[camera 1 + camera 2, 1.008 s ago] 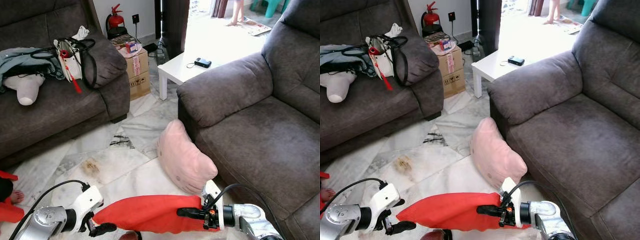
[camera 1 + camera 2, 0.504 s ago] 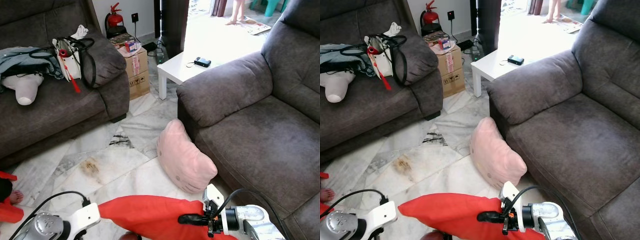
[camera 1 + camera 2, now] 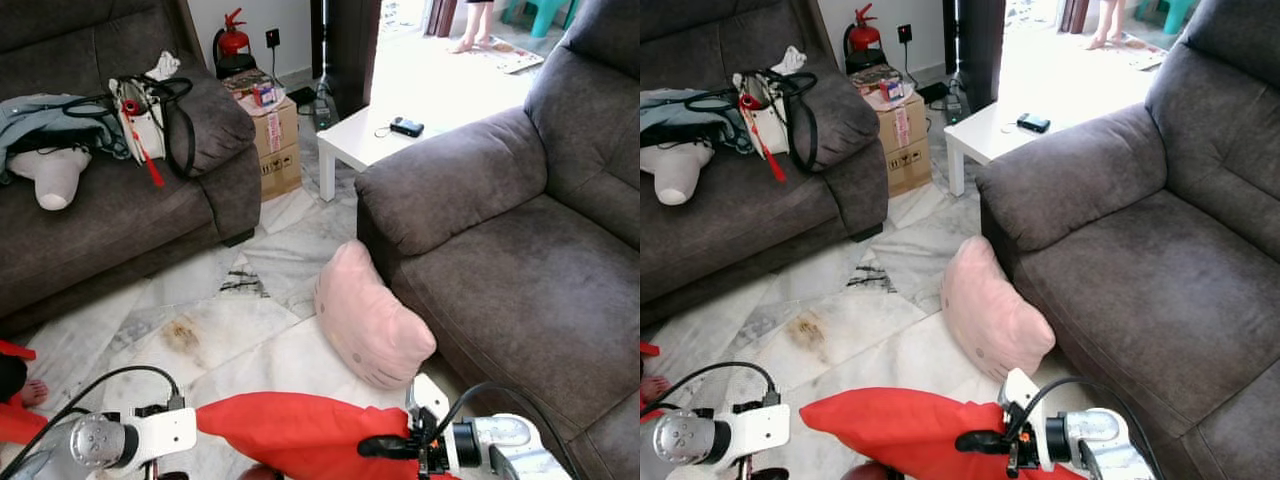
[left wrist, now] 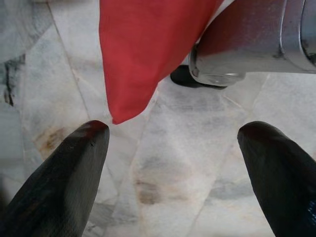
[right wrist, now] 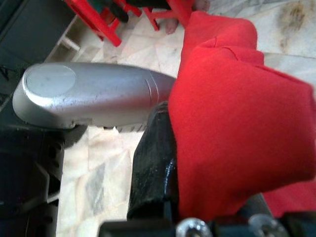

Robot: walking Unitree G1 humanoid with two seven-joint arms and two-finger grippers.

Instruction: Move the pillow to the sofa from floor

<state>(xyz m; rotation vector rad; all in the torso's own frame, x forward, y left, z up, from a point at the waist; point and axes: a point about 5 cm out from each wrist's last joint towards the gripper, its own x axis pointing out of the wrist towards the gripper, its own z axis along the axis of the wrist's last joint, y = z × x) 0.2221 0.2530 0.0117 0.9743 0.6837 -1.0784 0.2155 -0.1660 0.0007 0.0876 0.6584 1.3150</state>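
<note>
Left pincer [image 4: 173, 168] released red pillow [image 3: 300, 435], marble floor [image 3: 260, 330]

Silver arms, white wrist housings, black cables, long black fingers [image 4: 59, 182]

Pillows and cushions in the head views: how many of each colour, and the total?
Red pillow, held by the right gripper: 1
Pink pillow, on the floor against the sofa: 1
White pillow, on the far sofa: 1
Total: 3
</note>
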